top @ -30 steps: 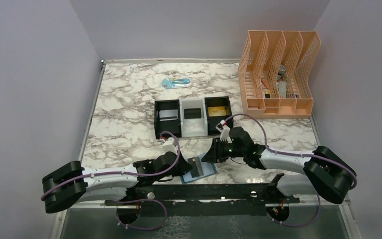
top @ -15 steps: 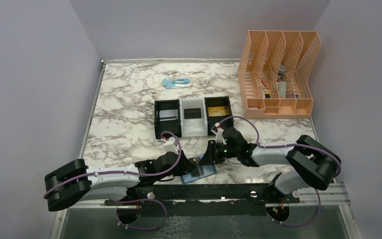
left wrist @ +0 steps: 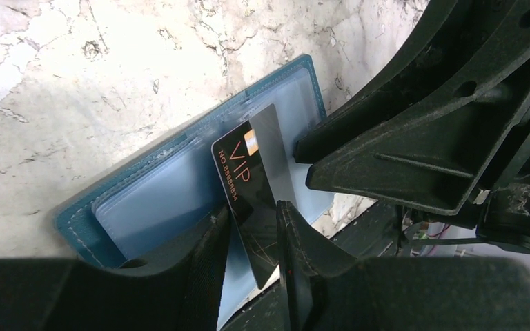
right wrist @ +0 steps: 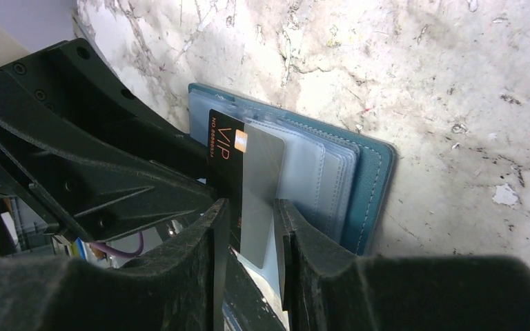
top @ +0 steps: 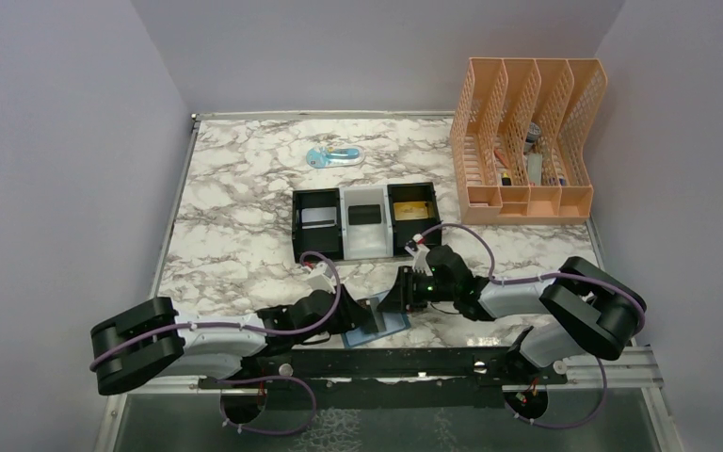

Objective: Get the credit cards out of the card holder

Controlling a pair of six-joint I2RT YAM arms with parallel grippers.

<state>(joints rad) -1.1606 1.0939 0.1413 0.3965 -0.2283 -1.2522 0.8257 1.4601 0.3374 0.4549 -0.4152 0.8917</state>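
A white tabletop veined in grey and brown marble fills a narrow booth, closed in by a plain pale lilac left wall, back wall and right wall, all lit evenly with only soft shadows. A thin metal strip edges the table, a peach lattice file rack stands in its far right corner, and a black-and-white three-compartment tray sits near the middle.
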